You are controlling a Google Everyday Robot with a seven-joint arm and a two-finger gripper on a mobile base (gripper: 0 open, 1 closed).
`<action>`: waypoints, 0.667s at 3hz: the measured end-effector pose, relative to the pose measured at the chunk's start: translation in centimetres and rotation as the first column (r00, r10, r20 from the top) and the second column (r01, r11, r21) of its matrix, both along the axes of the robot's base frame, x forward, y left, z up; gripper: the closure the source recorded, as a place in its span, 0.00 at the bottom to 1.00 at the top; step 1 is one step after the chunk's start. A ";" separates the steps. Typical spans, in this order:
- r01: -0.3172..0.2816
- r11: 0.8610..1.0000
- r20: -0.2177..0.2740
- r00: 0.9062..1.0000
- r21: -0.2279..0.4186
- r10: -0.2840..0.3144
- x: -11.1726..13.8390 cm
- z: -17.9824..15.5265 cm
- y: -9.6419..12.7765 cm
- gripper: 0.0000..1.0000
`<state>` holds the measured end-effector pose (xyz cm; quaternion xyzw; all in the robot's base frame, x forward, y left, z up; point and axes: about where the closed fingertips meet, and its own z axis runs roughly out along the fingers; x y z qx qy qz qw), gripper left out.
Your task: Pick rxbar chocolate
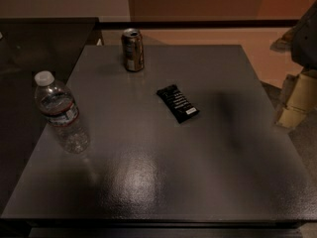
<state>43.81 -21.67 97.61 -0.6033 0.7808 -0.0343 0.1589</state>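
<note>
The rxbar chocolate (178, 103) is a flat black bar with white text. It lies flat near the middle of the dark grey table (163, 182), turned diagonally. My gripper (294, 100) hangs at the right edge of the view, beyond the table's right side and well to the right of the bar. It holds nothing that I can see. Its shadow falls on the table just right of the bar.
A brown-gold drink can (132, 49) stands upright at the table's far edge, left of centre. A clear water bottle (61, 113) with a white cap stands near the left edge. A darker surface (39, 43) adjoins the table at the far left.
</note>
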 end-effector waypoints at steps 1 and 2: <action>-0.007 1.000 0.001 1.000 0.004 0.007 0.1 0.1 0.4 0.00; -0.014 1.000 -0.012 1.000 0.024 0.014 0.3 -0.3 2.2 0.00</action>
